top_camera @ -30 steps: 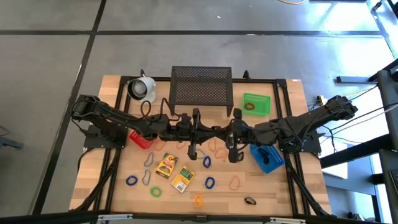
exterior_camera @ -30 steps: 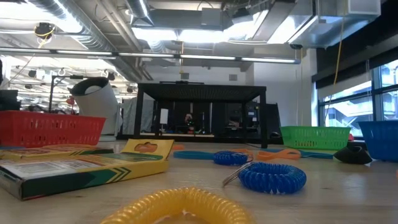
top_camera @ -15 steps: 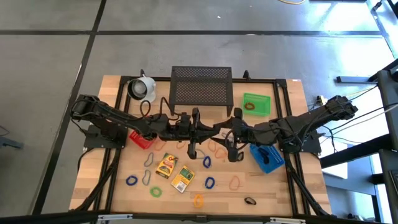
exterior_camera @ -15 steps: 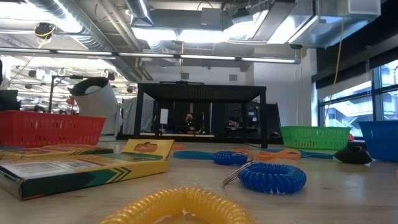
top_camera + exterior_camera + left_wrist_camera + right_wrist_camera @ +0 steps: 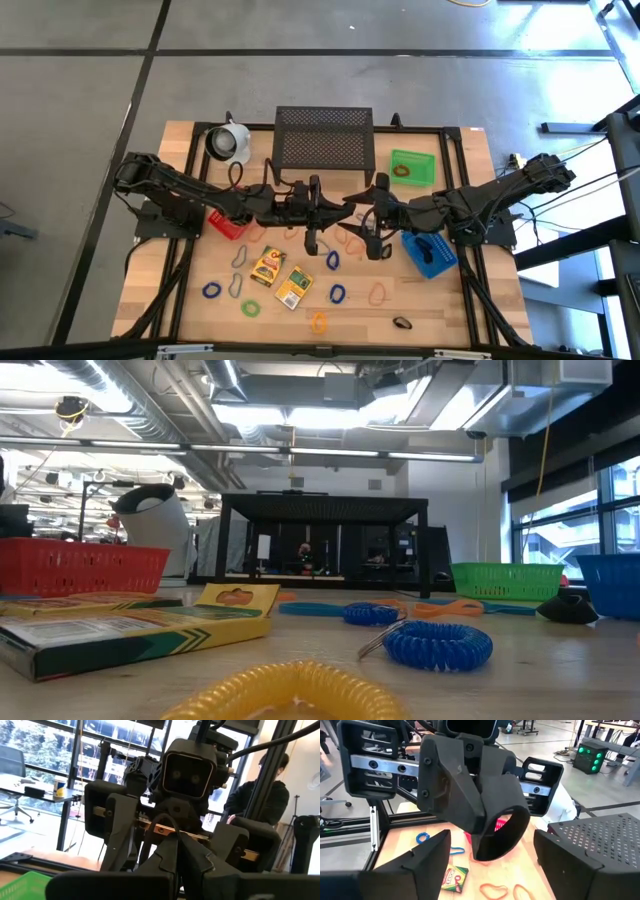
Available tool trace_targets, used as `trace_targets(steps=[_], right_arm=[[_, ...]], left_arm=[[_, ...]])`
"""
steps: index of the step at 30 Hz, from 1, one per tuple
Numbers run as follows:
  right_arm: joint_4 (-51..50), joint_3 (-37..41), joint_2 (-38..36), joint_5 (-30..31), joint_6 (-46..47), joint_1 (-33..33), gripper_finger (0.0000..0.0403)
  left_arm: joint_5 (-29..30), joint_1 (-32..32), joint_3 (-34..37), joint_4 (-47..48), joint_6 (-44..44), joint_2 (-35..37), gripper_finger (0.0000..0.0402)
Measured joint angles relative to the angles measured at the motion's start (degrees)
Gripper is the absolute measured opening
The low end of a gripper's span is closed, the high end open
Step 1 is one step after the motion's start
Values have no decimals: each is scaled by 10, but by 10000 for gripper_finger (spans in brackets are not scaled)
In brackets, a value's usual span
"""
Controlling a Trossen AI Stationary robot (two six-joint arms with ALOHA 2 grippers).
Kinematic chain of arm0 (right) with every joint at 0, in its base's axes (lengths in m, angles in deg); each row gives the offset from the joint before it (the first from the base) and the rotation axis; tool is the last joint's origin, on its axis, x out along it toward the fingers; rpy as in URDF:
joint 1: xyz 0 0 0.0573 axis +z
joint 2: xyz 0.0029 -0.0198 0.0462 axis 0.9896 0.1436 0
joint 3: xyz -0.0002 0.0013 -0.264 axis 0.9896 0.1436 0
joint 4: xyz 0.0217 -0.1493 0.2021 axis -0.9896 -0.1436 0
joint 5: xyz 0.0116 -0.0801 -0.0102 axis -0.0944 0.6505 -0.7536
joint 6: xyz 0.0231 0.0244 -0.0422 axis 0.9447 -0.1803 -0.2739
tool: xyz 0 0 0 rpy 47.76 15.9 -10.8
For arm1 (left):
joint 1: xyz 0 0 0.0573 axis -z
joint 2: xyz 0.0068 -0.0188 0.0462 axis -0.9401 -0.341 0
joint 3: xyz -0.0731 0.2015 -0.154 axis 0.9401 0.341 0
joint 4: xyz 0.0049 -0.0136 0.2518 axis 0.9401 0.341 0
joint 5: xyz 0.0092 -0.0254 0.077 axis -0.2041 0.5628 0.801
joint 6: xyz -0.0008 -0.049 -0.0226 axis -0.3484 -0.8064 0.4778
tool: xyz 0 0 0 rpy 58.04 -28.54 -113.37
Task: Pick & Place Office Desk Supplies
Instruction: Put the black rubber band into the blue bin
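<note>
Your two arms meet nose to nose over the middle of the bench (image 5: 190, 300), so the room between them is nearly gone. The left gripper (image 5: 335, 213) has its fingers pressed together, with a dark loop held between them. The right gripper (image 5: 352, 213) has its fingers (image 5: 425, 857) spread wide, and the left gripper's closed tip sits in the gap between them.

Behind the arms, the back edge carries a white mug (image 5: 229, 141) near the back left corner, a black mesh rack (image 5: 324, 138) at the middle and a green bin (image 5: 412, 166) toward the back right. A red bin (image 5: 226, 225) lies under the left arm and a blue bin (image 5: 430, 254) under the right arm near the right edge. The front half of the bench is the open ground.

The supplies lie scattered there: two yellow printed packets (image 5: 280, 276) side by side just front of centre, blue loops (image 5: 336, 293) around them, a green loop (image 5: 250, 309) toward the front left, orange loops (image 5: 348, 238) below the grippers, a yellow loop (image 5: 318, 322) and a dark clip (image 5: 402, 323) at the front edge. One orange loop lies inside the green bin.

Against a second ago, the right gripper's fingers have opened from nearly closed; the arms and supplies lie as before.
</note>
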Motion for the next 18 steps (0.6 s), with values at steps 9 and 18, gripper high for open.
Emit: trace_targets(steps=[9,18], right_arm=[[0,0,0,0,-2,0,185],[0,0,0,-5,-2,0,33]], left_arm=[[-7,0,0,1,0,0,4],[-6,-1,0,8,0,0,4]])
